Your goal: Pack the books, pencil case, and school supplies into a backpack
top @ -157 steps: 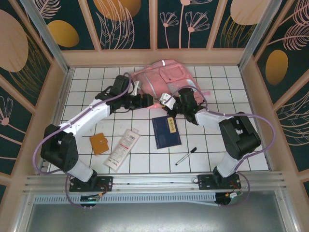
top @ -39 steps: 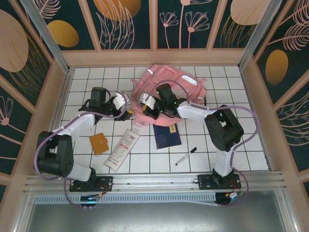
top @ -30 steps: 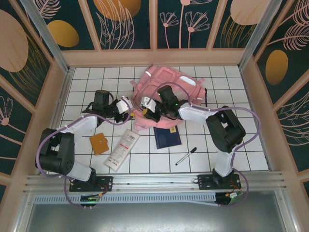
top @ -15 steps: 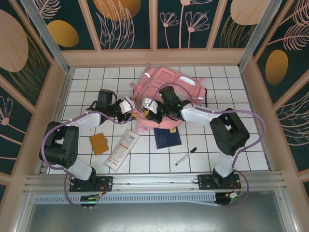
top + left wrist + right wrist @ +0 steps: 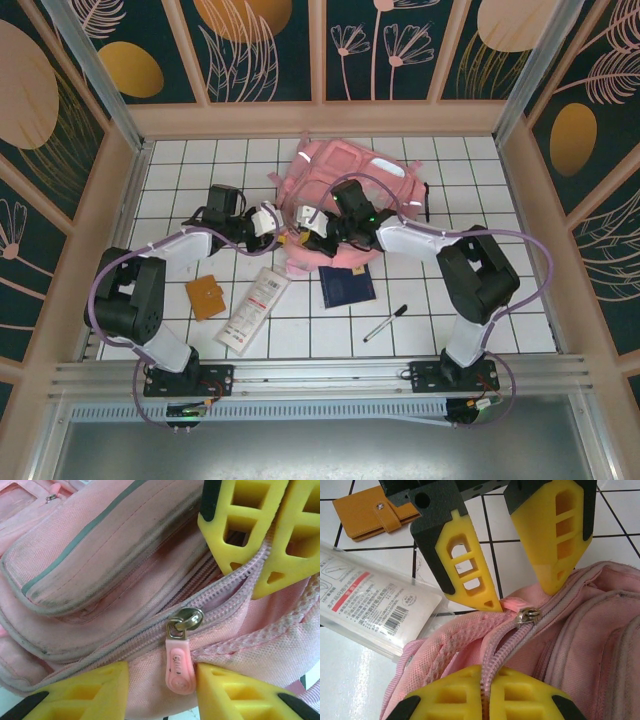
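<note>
The backpack (image 5: 350,180) lies flat toward the middle of the far edge of the tabletop (image 5: 431,300), with its main zip mostly closed. The metal slider (image 5: 186,617) sits at the bag's near-left corner, and the pink zip pull (image 5: 181,667) hangs from it. The left gripper (image 5: 161,675) straddles this pull, its jaws standing narrowly apart with one finger on each side; a gap remains, so the pull is not yet clamped. The right gripper (image 5: 486,677) is closed on the backpack's fabric beside the zip, just past the slider, anchoring the bag. The step in hand is judged to be opening the main compartment; packing has not begun. The book (image 5: 347,287) lies just nearer than the backpack, its far edge at or under the bag. The pencil case (image 5: 253,308) and the small orange-brown wallet (image 5: 205,297) lie toward the near-left of the tabletop, and one pen (image 5: 385,323) lies toward the near edge, right of the book. Next move: close the left jaws fully on the pull, then draw the slider along the closed track, away from the right gripper, while the right gripper holds the fabric taut.
</note>
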`<state>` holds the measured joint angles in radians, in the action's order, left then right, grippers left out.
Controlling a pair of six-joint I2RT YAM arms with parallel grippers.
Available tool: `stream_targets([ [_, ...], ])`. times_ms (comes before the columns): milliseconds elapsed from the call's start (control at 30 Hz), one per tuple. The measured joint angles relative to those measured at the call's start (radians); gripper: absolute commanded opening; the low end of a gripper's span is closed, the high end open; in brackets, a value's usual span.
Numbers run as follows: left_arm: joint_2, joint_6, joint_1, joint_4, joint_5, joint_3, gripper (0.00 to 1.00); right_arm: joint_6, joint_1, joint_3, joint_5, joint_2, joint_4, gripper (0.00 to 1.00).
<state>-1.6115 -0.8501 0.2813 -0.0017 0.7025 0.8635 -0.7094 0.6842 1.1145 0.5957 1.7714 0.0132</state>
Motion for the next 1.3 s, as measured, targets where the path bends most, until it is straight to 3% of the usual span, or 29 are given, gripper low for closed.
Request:
stream_targets([
  [233,0.003,-0.042,0.016,-0.006,-0.003,0.000,0.00,-0.018,0.000,-0.005,-0.003,-0.003,-0.007,0.00],
  [533,0.046,-0.054,0.021,-0.006,-0.113,0.000,0.00,-0.126,-0.005,-0.023,-0.059,-0.043,0.017,0.00],
  [800,0.080,-0.002,-0.047,0.045,-0.226,-0.032,0.00,-0.194,-0.021,-0.060,-0.111,-0.069,0.020,0.00],
  [867,0.096,0.006,-0.052,0.056,-0.267,-0.042,0.00,-0.196,-0.026,-0.070,-0.117,-0.080,0.026,0.29],
  [933,0.108,0.008,-0.073,0.060,-0.280,-0.046,0.00,-0.167,-0.040,-0.085,-0.120,-0.097,0.041,0.49],
  [1000,0.126,0.014,-0.081,0.075,-0.285,-0.064,0.00,-0.103,-0.055,-0.085,-0.115,-0.109,0.028,0.56],
  [1100,0.156,0.033,-0.037,0.081,-0.267,-0.098,0.00,0.049,-0.053,-0.073,-0.080,-0.122,-0.034,0.58],
  [1133,0.161,0.039,-0.022,0.081,-0.257,-0.105,0.04,0.103,-0.043,-0.064,-0.071,-0.122,-0.058,0.58],
  [1233,0.177,0.037,0.008,0.085,-0.216,-0.122,0.69,0.231,-0.008,-0.030,-0.067,-0.116,-0.085,0.58],
  [1300,0.187,0.010,0.007,0.078,-0.201,-0.133,0.72,0.291,0.005,-0.001,-0.072,-0.100,-0.078,0.58],
])
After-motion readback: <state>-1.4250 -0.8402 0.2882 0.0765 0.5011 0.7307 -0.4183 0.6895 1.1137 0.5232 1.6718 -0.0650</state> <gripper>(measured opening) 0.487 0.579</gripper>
